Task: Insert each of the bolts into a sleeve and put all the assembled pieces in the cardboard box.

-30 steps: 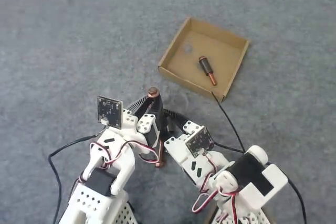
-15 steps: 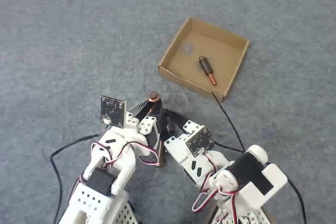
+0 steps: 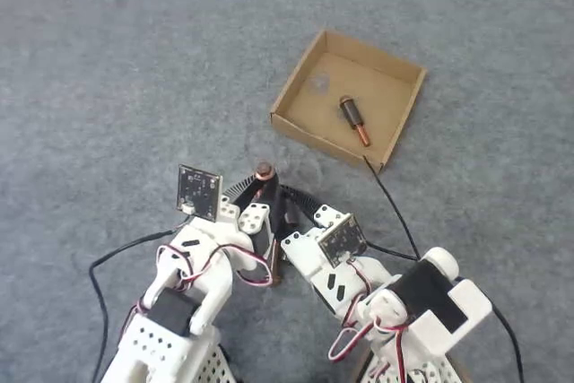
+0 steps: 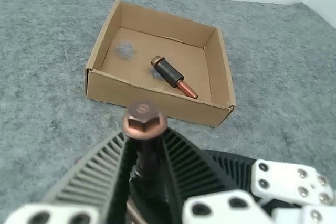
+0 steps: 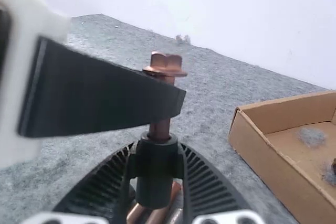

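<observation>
**Tabletop** (image 3: 99,78): grey and felt-like, carrying every item below.

**Box** (image 3: 296,87): cardboard, open at the top. It is sitting toward the far edge, right of the middle, with one corner pointing at the near edge.

**Assembled piece** (image 3: 352,120): a bolt already seated in a dark sleeve. It is lying flat on the box floor near its centre, with the copper tip sticking out toward the box's near corner.

**Left fingers** (image 4: 126,150): these are hanging over the tabletop near the middle of the near edge. They are pressing closed on the bolt's shank, just under the hexagonal head.

**Bolt** (image 4: 144,121): copper-coloured, standing upright with its head uppermost. It is being held between the two arms, well apart from the box. Its shank is running down into the sleeve.

**Right fingers** (image 5: 186,174): these are sitting just beside and below the left fingers. They are clamping shut around the sleeve.

**Sleeve** (image 5: 155,169): black and cylindrical, encircling the bolt's shank. A short stretch of bare shank is showing between it and the left fingers.

**Cable** (image 3: 390,208): black, trailing from beside the box's near corner back to the right arm.
</observation>
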Available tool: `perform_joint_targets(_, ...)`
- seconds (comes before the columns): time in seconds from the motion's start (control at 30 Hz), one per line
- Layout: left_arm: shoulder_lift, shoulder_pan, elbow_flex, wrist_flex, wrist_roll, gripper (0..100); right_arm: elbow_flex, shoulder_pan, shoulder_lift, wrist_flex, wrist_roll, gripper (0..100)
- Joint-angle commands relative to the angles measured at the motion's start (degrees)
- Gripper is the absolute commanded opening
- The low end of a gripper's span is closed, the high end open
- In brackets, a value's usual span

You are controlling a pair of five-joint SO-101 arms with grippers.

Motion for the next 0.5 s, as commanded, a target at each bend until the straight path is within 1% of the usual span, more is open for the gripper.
perform_joint_targets(0.0, -0.7, 3.1, -0.1, 2.9, -1.2, 1, -0.1, 2.5, -0.8, -1.8, 0.6, 0.6)
perform_joint_targets(0.07, -0.7, 4.8, -0.3, 4.1, -1.2, 1, -0.2, 2.5, -0.7, -1.8, 0.6, 0.6)
perform_joint_targets(0.17, -0.7, 4.8, -0.5, 4.1, -1.2, 2, -0.2, 2.5, -0.6, -1.8, 0.6, 0.6)
perform_joint_targets(0.37, -0.7, 1.9, -0.5, 4.3, -0.9, 20, -0.2, 2.5, -0.5, -1.8, 0.6, 0.6)
perform_joint_targets(0.47, -0.7, 0.6, -1.6, 4.3, 0.4, 21, -0.4, 2.5, -0.4, -1.6, 0.6, 0.6)
